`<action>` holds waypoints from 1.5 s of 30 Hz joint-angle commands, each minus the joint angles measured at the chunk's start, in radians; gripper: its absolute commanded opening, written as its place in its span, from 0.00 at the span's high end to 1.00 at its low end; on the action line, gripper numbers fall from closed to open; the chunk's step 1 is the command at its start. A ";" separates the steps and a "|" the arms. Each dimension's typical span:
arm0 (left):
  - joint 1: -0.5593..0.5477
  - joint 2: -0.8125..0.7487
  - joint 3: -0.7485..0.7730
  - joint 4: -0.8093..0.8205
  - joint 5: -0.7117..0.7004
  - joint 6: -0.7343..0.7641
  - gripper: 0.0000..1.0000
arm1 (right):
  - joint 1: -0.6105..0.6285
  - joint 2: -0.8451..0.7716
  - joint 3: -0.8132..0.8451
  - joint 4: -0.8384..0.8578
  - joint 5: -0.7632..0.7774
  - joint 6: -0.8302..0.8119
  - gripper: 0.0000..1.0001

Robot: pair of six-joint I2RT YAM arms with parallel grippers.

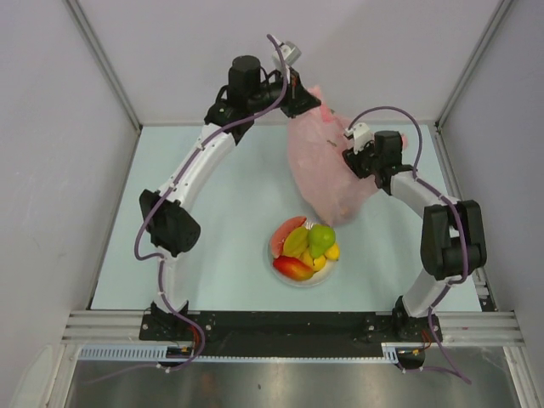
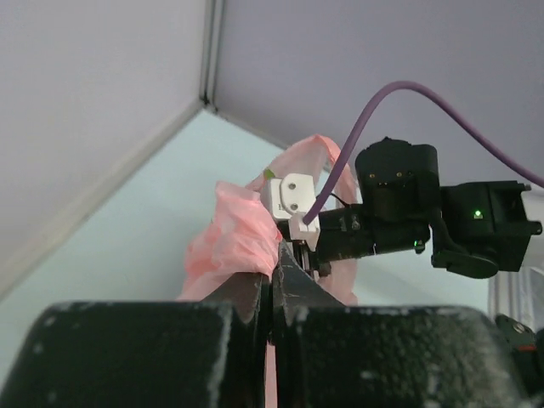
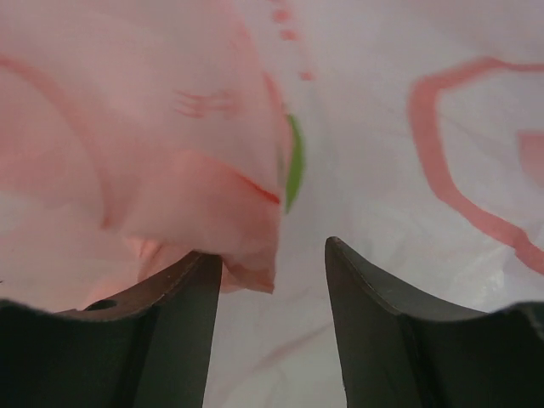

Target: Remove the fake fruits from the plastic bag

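Several of the fake fruits (image 1: 304, 251) are piled on a white plate (image 1: 313, 282) toward the near middle of the bench (image 1: 212, 221). I can make out a red-orange mango (image 1: 292, 269) at the front, a green pear (image 1: 320, 238), a pinkish slice (image 1: 280, 235) on the left and some yellow ones tucked in. Just behind the plate the pink plastic bag (image 1: 327, 166) hangs up off the bench, its bottom end dangling right by the far edge of the fruit pile. The right hand (image 3: 272, 255) is pressed up against the bag's side, fingers a moderate way apart, with a fold of pink plastic lying against the inside of one finger but nothing pinched. There's a green sliver on the plastic there, no idea what it is. Farthest back, the left hand (image 2: 274, 276) is clamped tight on the top of the bag, holding it up.
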 commanded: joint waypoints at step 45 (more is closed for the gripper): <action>-0.061 -0.362 -0.461 -0.066 0.269 0.147 1.00 | -0.046 -0.190 -0.260 -0.008 0.053 0.176 0.51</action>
